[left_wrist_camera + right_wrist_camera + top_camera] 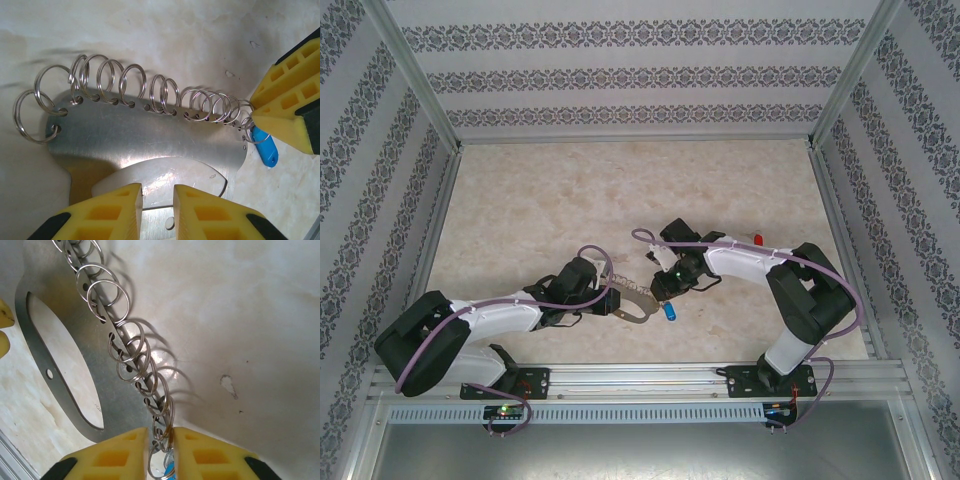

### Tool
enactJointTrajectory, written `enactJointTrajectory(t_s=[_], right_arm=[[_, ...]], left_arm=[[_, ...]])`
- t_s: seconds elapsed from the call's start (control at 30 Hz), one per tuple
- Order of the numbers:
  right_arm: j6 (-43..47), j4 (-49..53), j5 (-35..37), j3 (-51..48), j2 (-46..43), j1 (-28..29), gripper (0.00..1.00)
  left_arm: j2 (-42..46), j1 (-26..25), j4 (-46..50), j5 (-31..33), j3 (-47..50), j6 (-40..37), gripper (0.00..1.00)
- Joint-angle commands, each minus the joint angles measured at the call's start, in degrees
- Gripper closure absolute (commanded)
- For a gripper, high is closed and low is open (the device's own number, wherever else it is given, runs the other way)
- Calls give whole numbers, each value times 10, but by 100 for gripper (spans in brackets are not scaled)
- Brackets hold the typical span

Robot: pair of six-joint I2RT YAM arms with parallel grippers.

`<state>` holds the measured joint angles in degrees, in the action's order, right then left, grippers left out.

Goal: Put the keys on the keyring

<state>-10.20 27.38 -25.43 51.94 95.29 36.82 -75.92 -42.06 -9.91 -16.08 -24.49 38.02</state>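
Left wrist view: left gripper (pixel 156 210) part open over keyring's inner band, btwn the arms near table (pixel 570 190) front. Right gripper (pixel 162 455) narrow, part open around end ring (pixel 161 440) w/ blue key (pixel 263 147). Plate prob. stiff, light, slick; rings springy, so grip the flat edge.

Reaching in low with left arm (pixel 490 320) and right arm (pixel 750 262), wrists angled toward each other. Holding left fingers (pixel 110 210) part open over the keyring (pixel 140 135); holding right fingers (pixel 115 455) part open at its far end.
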Motion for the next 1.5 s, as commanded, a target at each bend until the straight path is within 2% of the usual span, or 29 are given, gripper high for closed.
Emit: enactJointTrajectory(t_s=[0.0,1.0,1.07,1.27,1.47], right_arm=[[0,-1,-15,-10,-1,-9,77],[-18,-38,-54,-43,-39,-28,89],[-18,-37,-51,-44,-46,-30,93],[-13,-36,-48,-44,-60,-31,97],[-9,-41,-39,-43,-65,-29,98]], left_arm=[[-2,-10,-26,2,7,8,77],[-1,-11,-27,2,8,8,77],[2,-11,-27,3,9,8,77],[9,-11,-20,6,8,5,77],[20,-11,-7,10,5,-3,77]])
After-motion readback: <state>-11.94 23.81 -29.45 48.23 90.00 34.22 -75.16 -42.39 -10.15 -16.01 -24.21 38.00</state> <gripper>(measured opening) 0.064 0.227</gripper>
